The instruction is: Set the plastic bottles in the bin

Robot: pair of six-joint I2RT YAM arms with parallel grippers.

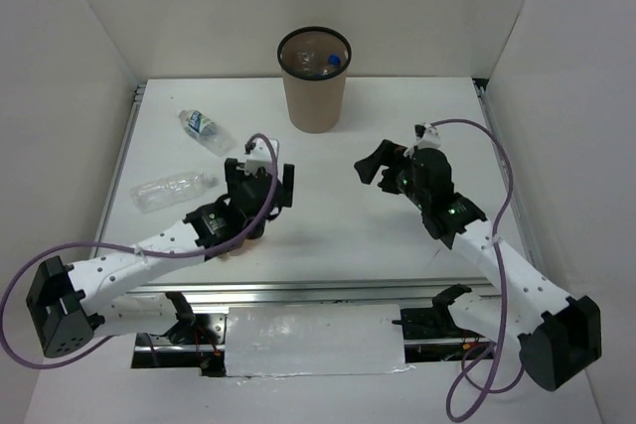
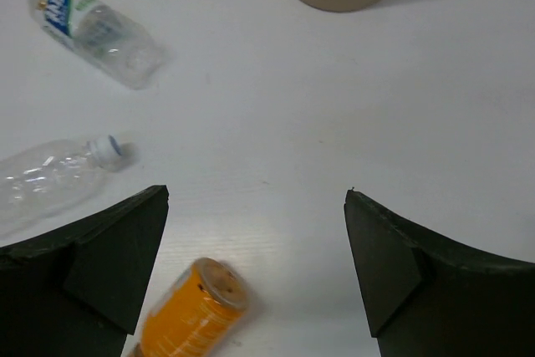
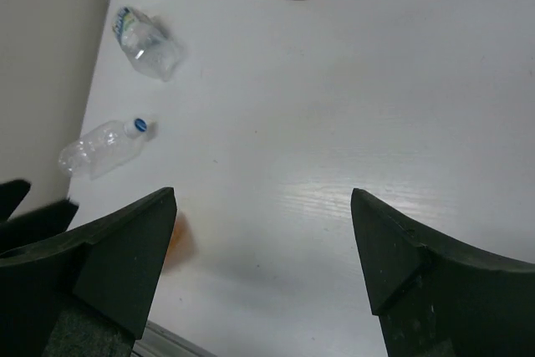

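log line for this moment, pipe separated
left gripper open, near orange bottle | right gripper open, empty | blue-labelled bottle, bare bottle on table | bin holds bottles

White table (image 1: 328, 235), white walls (image 1: 89, 27)

Left arm (image 1: 129, 265) and right arm (image 1: 517, 280) are white tubes with chunky black joints, loopy purple cables (image 1: 509, 186), black wedge fingers (image 2: 109, 248), green light (image 1: 449, 212) on the right.

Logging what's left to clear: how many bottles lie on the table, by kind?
Blue-labelled bottle: 1
Bare clear bottle: 1
Orange bottle: 1
Total: 3
Those inside the bin are too unclear to count.
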